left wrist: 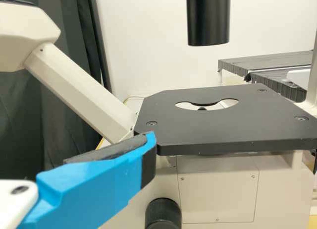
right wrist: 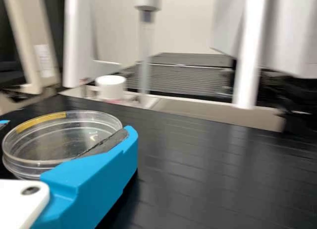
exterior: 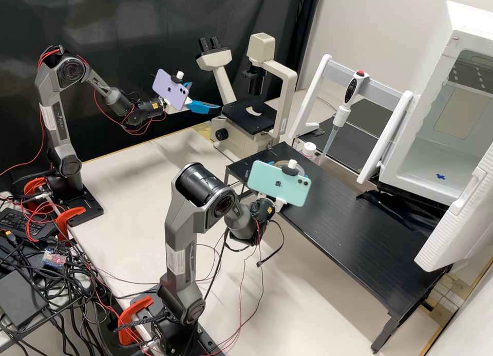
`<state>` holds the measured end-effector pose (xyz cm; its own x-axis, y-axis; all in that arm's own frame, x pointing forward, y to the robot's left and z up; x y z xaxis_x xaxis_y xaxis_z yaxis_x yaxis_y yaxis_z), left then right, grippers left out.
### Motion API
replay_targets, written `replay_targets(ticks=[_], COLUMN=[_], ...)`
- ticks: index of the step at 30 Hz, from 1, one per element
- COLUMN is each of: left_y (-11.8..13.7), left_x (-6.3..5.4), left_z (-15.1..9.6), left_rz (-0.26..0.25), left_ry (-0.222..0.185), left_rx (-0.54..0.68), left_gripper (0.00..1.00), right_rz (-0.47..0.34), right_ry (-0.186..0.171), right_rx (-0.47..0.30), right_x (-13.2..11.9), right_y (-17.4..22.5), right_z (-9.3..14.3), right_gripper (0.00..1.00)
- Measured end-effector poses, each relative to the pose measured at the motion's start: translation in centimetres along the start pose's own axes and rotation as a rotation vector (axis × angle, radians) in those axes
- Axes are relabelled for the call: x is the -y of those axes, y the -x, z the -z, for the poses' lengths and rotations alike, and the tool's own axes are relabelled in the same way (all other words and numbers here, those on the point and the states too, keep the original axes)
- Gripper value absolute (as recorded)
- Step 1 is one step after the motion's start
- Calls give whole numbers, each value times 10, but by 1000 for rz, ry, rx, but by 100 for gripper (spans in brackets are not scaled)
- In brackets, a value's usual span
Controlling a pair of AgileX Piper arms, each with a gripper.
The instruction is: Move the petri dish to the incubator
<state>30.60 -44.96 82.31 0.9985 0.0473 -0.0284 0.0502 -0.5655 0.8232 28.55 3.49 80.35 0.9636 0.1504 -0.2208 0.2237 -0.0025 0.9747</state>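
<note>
The right white-and-blue claw (exterior: 280, 204) is closed on a clear, round petri dish (right wrist: 52, 142) over the black, grooved desk (exterior: 349, 217); the left claw (exterior: 205, 96), spread wide and empty, hovers near the beige microscope (exterior: 261, 49).

You've got a binoc. microscope (exterior: 239, 136) near the blk curtain (exterior: 138, 17), its flat stage (exterior: 241, 114) w/ a cutout. There's also your pipette (exterior: 340, 115) upright on a white/grey stand (exterior: 384, 85), w/ a white-lidded jar (exterior: 308, 148) nearby.
</note>
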Motion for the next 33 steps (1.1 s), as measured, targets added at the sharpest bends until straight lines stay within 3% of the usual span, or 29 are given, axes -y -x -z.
replay_targets(ticks=[6,17,25,33], left_y=[0,0,0,0], left_x=[0,0,0,0], left_z=[0,0,0,0], left_rz=[0,0,0,0], left_ry=[0,0,0,0], left_rx=[0,0,0,0], left_gripper=[100,100,100,100], right_rz=[-131,-302,-374,-431], right_ry=[-61,-42,-68,-67], right_rx=[99,132,244,323], right_x=[-38,-105,-144,-180], right_y=[4,-9,-40,-73], right_z=[-25,-43,-62,-74], right_gripper=[0,0,0,0])
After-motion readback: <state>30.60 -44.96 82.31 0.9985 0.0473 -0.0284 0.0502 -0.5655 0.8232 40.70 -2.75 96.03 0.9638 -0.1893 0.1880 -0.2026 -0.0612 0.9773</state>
